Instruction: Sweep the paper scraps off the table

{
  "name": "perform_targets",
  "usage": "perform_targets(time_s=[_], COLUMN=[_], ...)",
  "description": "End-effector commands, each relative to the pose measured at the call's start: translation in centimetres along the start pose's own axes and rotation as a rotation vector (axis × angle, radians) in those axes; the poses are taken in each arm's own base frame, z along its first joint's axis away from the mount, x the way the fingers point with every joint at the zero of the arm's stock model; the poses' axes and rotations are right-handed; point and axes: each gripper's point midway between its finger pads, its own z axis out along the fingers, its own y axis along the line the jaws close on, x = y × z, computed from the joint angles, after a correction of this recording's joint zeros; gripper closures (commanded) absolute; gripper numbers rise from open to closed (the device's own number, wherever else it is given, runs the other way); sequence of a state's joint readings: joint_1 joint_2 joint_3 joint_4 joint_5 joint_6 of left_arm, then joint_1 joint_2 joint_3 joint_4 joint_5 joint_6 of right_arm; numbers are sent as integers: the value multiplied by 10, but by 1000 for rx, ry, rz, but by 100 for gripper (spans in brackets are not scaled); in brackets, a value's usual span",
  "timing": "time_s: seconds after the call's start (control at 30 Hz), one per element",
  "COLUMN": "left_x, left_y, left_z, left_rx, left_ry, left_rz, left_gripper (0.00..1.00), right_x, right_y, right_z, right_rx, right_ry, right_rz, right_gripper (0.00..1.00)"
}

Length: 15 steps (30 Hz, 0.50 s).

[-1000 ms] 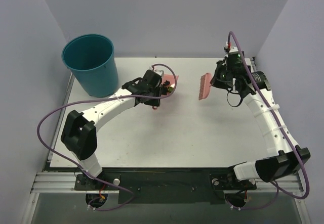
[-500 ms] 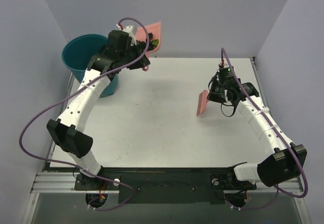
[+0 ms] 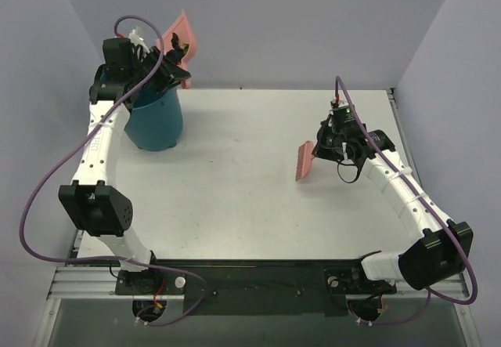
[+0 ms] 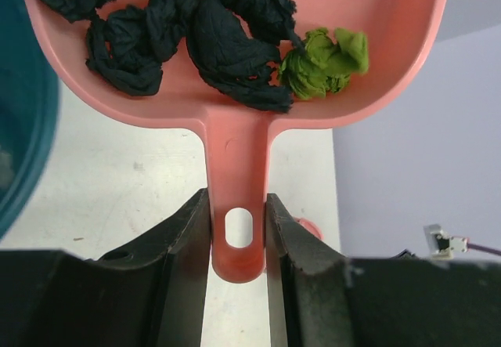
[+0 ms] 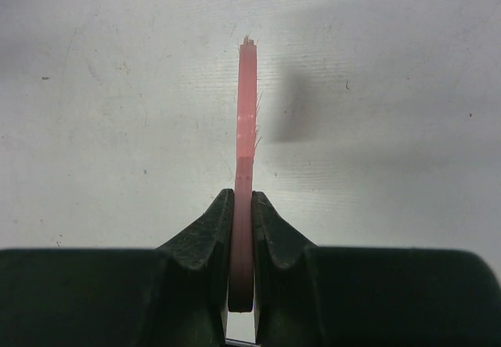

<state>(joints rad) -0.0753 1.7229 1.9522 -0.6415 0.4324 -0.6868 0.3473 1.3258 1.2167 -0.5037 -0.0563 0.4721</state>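
the paper scraps (image 4: 200, 37), black ones and one green, lie in the pink dustpan (image 4: 235, 139). it is raised by the teal bucket (image 3: 153, 124), i judge for tipping them in. the left gripper (image 4: 239, 225) clamps its handle. the right gripper (image 5: 243, 206) pinches the pink brush (image 5: 246, 120) over the table (image 3: 235, 214), kept aside. the bucket's content is hidden.
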Motion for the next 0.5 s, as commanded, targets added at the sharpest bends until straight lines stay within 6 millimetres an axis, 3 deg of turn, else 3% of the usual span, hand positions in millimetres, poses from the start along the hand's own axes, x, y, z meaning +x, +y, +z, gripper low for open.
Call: perform_targets(time_s=[0.0,0.1,0.13,0.17,0.47], left_x=[-37,-39,-52,-46,-65], left_y=[-11,2,-3,3,12], left_z=[-25,-29,-39,-39,-60], left_rx=[189,242,284,290,412], left_ry=[-84,-79,-122,-110,-189], left_rz=[-98,-200,-209,-233,-354], left_gripper=[100,100,100,100,100], right_x=[-1,0,0,1,0], right_y=[5,6,6,7,12], right_z=[2,2,3,4,5], right_rx=[-9,-10,-8,-8,-5], right_ry=[-14,-12,-10,-8,-14], right_rz=[1,-1,-1,-3,-16], right_gripper=[100,100,100,100,100])
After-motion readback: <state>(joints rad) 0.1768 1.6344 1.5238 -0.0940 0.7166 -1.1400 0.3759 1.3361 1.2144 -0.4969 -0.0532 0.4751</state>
